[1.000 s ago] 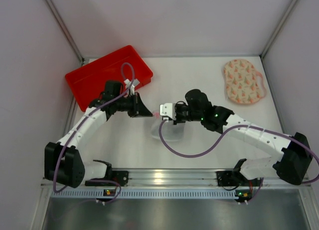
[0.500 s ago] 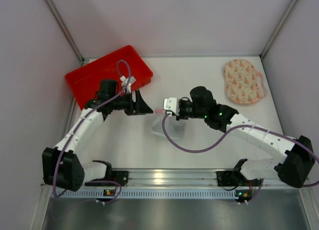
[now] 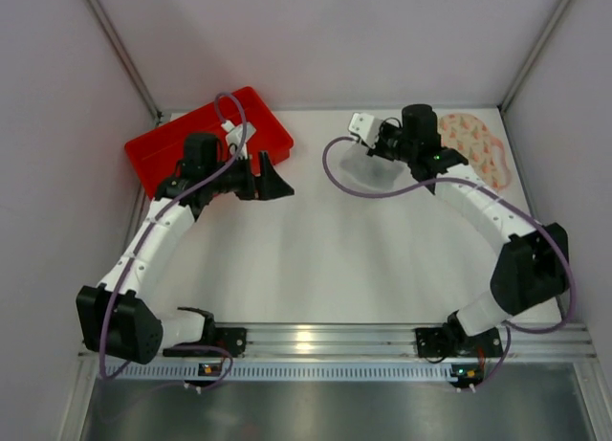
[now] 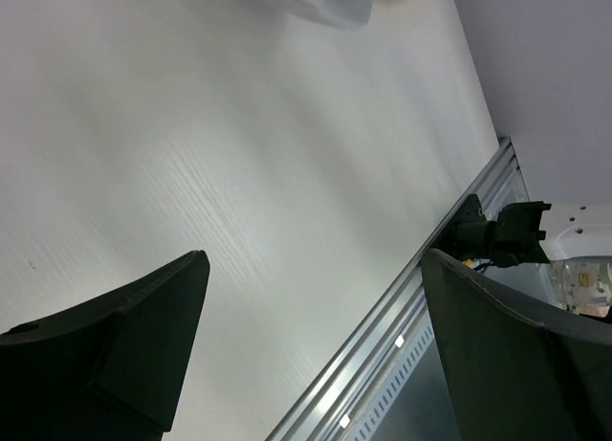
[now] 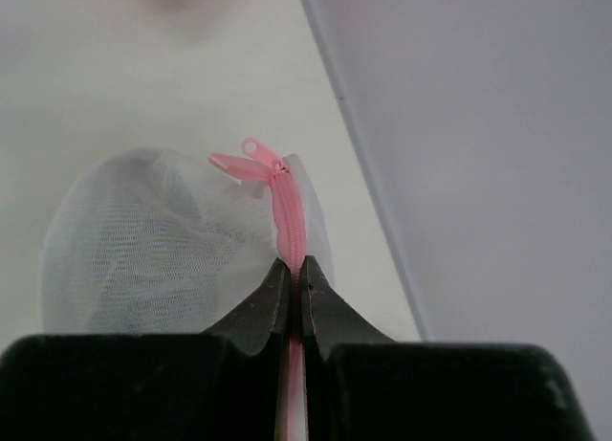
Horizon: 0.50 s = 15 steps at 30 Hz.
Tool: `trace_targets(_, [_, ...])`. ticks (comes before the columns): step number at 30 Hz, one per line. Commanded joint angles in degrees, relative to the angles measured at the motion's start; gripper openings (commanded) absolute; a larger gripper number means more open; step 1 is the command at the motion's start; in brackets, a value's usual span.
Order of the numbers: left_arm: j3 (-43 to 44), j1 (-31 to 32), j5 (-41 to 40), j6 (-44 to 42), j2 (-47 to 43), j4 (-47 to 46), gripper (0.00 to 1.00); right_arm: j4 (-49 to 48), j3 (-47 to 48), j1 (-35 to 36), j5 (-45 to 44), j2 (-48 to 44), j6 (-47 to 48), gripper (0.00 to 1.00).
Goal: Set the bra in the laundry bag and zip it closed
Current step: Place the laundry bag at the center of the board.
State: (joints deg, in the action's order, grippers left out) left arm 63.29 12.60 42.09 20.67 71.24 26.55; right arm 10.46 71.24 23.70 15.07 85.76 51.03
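Swung up and right since the earlier frames: R end effector has carried the laundry bag from frame centre to the upper centre-right of the top view, near the peach patterned piece. L end effector has opened and pulled back toward the red tray at upper left. Its fingers stand wide apart w/ nothing btwn them, only bare worktop beyond.

R end effector is clamped on the bag's pink zip, jaws pressed together on the tape.

Progress, as a judgement: zip looks shut along the stretch in view, w/ pull tab at the far end, so zipping seems done or nearly. Bra: no black fabric shows in any view. Mesh looks pale w/ only grey shading inside, so can't confirm it's in. Prob. left to do: set bag down, release.

Orientation: in R wrist view the zip line runs straight up-frame from bottom centre to the tab at upper centre, which is the long axis as seen. Bag body bulges to frame left. Can't tell if bag rests on worktop or hangs clear.
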Motion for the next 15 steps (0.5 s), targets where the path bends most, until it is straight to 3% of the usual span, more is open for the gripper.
trace_targets(1, [3.15, -0.73, -2.09, -1.94, 1.35, -1.41, 0.98, -8.69, 7.85, -4.27, -2.5, 6.51, 8.73, 0.0])
trace_targets(3, [3.51, -1.0, -2.97, -2.47, 2.05, -1.41, 0.98, -10.8, 10.39, -6.03, -4.16, 11.7, 13.8, 0.0])
trace_targets(10, [4.04, -3.54, -4.82, -3.17, 3.46, -0.01, 0.98, -36.34, 6.81, -6.21, -12.43, 24.36, 31.13, 0.0])
trace_targets(12, [4.13, -4.07, -4.65, -3.88, 3.64, 0.7, 0.98, -39.54, 5.75, -5.78, -13.92, 27.44, 35.27, 0.0])
trace_targets(15, [3.6, -4.86, -4.56, -4.58, 3.47, 1.75, 0.98, -39.21, 5.75, -4.81, -14.72, 28.94, 34.24, 0.07])
